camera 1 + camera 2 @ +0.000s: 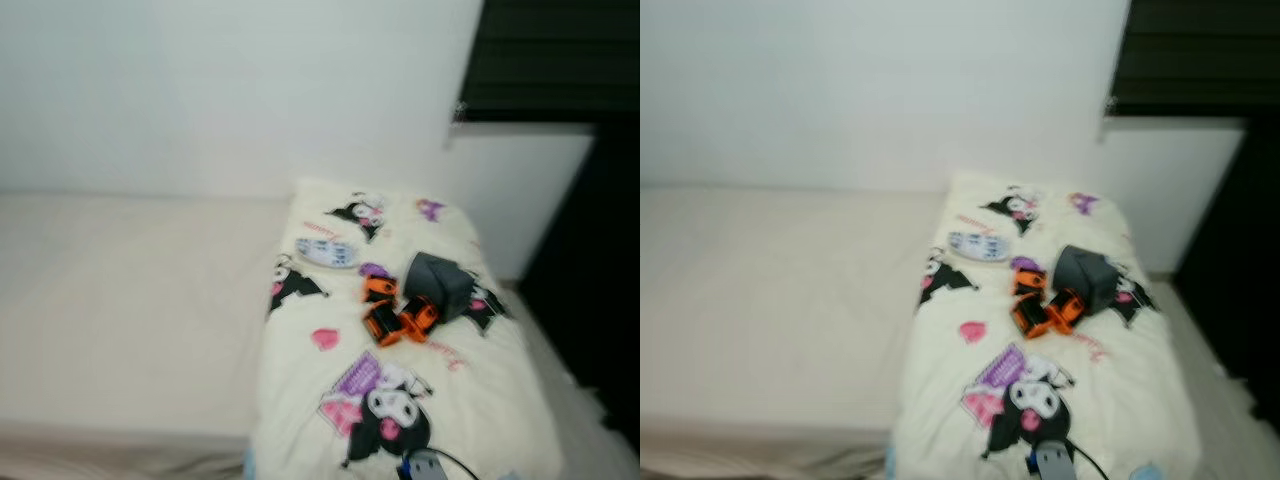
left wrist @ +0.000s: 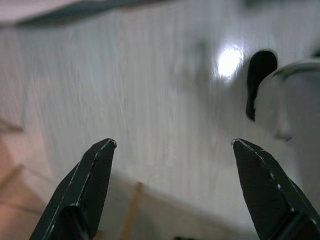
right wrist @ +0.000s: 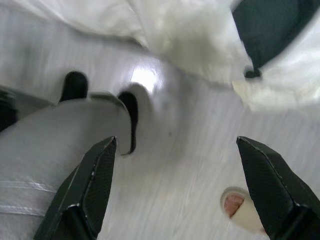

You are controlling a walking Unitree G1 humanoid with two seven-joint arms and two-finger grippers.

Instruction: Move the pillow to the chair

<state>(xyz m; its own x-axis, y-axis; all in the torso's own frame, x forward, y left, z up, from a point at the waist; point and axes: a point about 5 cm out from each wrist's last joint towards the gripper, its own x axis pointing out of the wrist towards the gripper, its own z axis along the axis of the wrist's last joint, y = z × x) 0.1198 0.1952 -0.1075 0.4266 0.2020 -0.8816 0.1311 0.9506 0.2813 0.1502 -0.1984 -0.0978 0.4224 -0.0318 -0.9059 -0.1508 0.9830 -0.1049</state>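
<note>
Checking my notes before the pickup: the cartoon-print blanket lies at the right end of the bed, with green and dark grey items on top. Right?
Not quite: the items beside the dark grey one are orange, not green, as the left eye view shows. The cartoon-print blanket does lie at the right end of the bed.

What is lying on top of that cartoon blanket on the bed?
On the cartoon blanket lie a dark grey box-like thing, orange and black gear and a pale patterned item. Whatever lies beneath the blanket is covered.

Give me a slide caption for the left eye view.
Cartoon-print blanket on a bed by a white wall, with orange-and-black gear lying on top.
</note>
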